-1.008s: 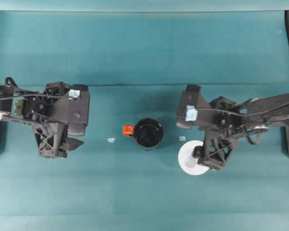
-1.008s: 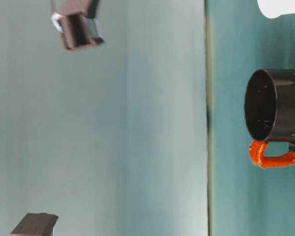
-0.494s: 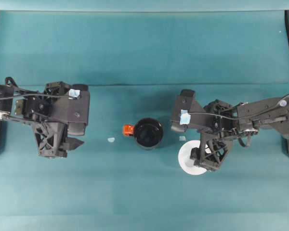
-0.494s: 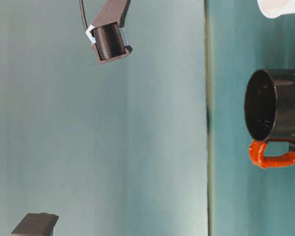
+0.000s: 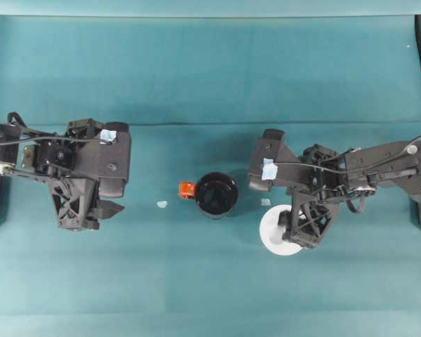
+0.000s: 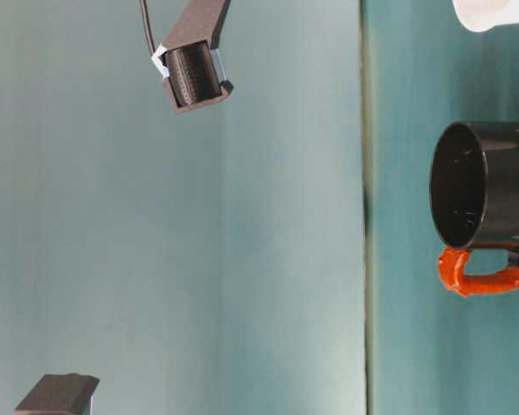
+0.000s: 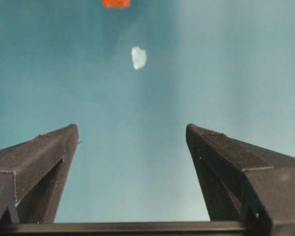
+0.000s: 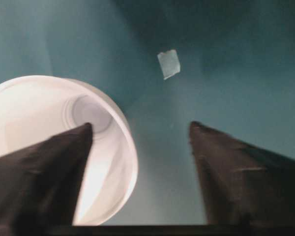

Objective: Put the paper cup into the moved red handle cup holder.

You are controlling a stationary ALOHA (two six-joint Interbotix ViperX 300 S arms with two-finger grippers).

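1. We see the teal surface (image 5: pixel 210 77) under both arms.
2. Our left gripper (image 7: pixel 132 142) sits well left of centre, spread wide over bare cloth and holding nothing.
3. Our right gripper (image 8: pixel 137 147) is spread open, one finger (image 8: pixel 44 167) over the paper cup's mouth, the other outside its rim.
4. The red handle cup holder (image 5: pixel 216 194) stands upright at centre, handle toward our left arm.
5. The paper cup (image 5: pixel 277 232) stands upright, right of the holder, apart from it.
6. Two pale tape scraps (image 5: pixel 161 204) flank the holder.

Both arms are matte black with black cables and pale blue tape patches (image 5: pixel 269 169).
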